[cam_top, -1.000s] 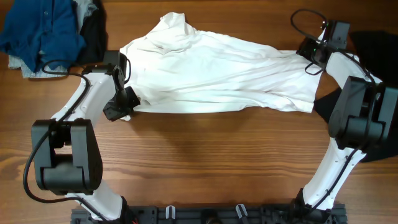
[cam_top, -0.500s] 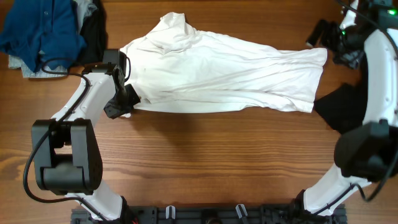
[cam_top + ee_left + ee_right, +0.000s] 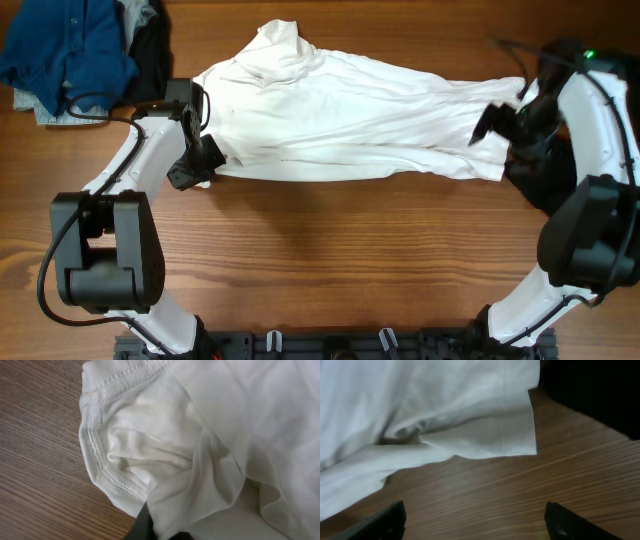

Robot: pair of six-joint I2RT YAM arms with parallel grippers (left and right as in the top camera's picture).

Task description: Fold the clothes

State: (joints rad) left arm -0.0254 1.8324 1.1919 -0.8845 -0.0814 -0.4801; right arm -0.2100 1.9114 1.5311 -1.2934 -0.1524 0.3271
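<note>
Your left claw (image 3: pixel 200 165) pinches one edge of the white shirt (image 3: pixel 350 115) to hold that end down. The shirt lies spread across the table (image 3: pixel 330 260). Your right claw (image 3: pixel 477 519) is spread wide by the other edge, ready to grab it.

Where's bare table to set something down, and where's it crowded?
The table is bare along its near side, below the white shirt. Crowded: far-left corner, with the blue garment heaped on others, and right edge, with a black garment.
</note>
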